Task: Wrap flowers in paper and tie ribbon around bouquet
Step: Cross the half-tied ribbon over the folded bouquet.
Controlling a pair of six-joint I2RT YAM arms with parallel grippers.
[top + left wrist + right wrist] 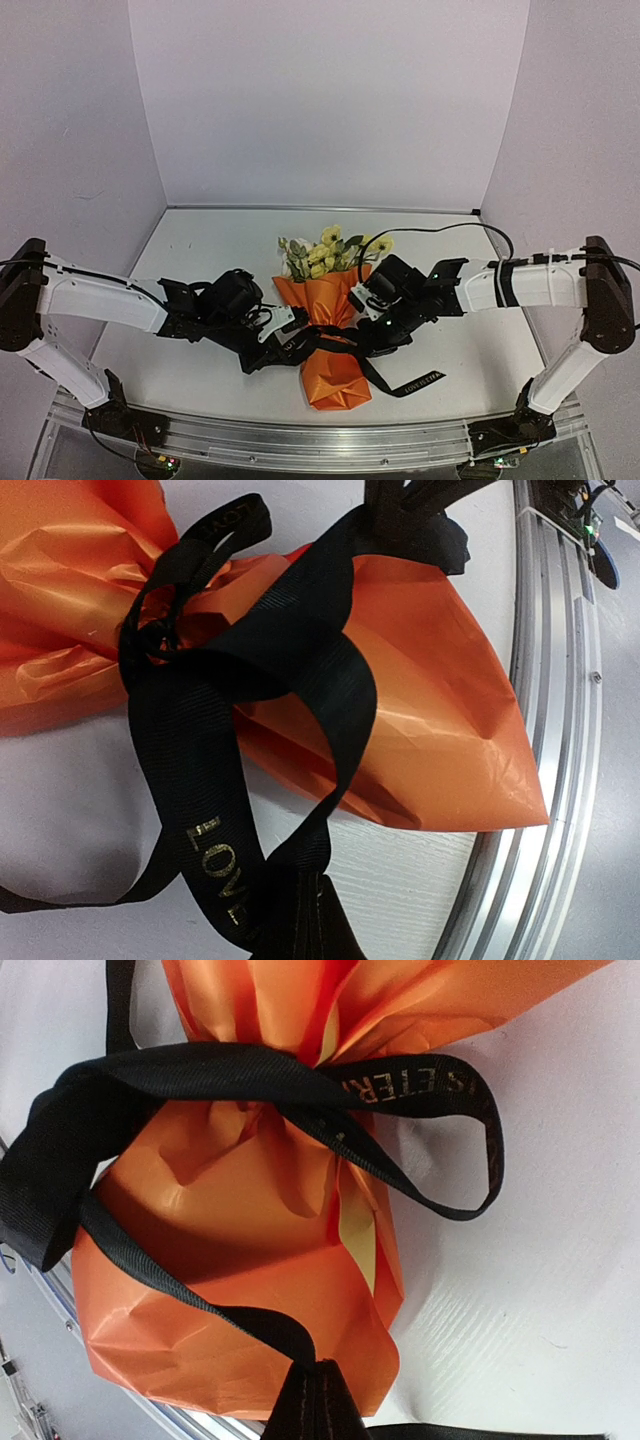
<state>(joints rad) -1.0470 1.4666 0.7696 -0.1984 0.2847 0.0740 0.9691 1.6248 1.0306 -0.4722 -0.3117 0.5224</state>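
The bouquet (328,345) lies central on the table (200,250), flowers (325,255) toward the far edge; the ribbon (402,384) crosses its middle, one end trailing right.

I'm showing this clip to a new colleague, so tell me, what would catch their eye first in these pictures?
The bright orange paper of the bouquet lying midway across the table, with yellow and cream flowers spilling out its far end. Next, the black ribbon looped around its cinched middle, with the left gripper and right gripper each pinching a strand from either side.
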